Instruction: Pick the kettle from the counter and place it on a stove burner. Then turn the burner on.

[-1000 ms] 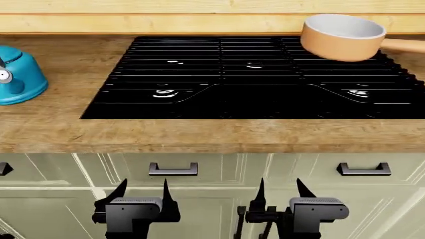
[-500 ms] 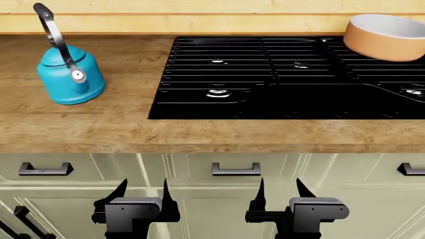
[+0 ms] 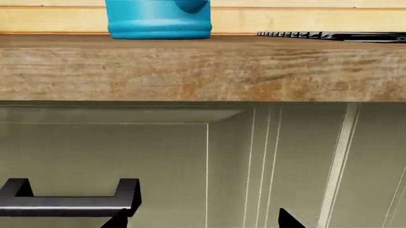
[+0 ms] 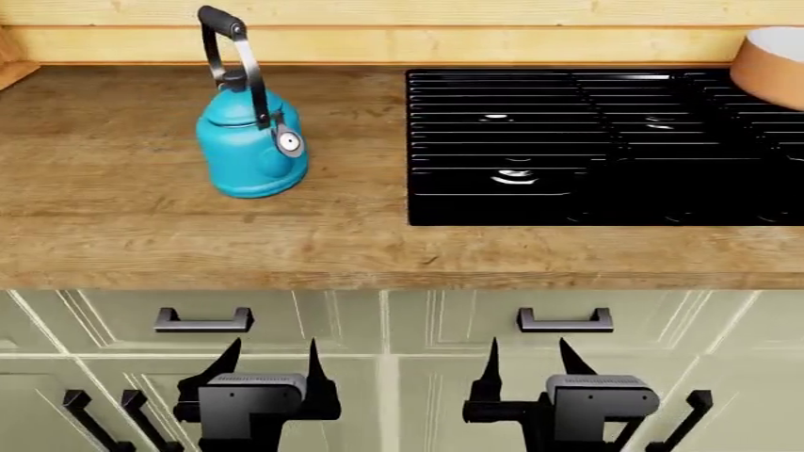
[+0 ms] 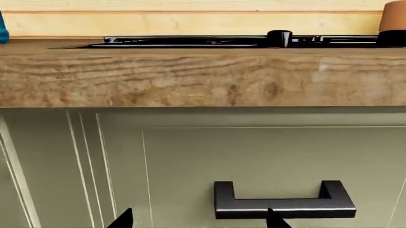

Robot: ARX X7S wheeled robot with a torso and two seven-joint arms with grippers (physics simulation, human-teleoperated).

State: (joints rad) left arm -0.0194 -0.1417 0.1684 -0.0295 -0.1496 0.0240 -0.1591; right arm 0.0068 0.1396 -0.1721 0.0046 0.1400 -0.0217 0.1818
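Nothing of the job looks done yet, as far as I can judge from where I stand. The kettle point(image 4: 251, 141) sits upright on the wooden worktop point(image 4: 151, 235), well to the left of the black cooktop, its tall dark handle arching up and its silver-capped spout facing toward the robot. The nearest stove burner point(image 4: 513, 176) is bare, its little round cap glinting between the grate bars, and a tan pan point(image 4: 769, 66) just peeks in at the far right edge. Both arms hang low in front of the pale green drawers, beneath the worktop's thick front edge. The left hand point(image 4: 266, 363) is released, its two prongs spread apart with nothing between them, and the right hand point(image 4: 532, 360) is likewise parted and empty. Seen from the left wrist, the kettle's blue base point(image 3: 159, 21) stands above the worktop edge, well apart from the hand. So the whole sequence remains, I'd say: raise an arm over the edge, take the kettle, carry it across to a burner, then find and turn the control, which I cannot see from here.
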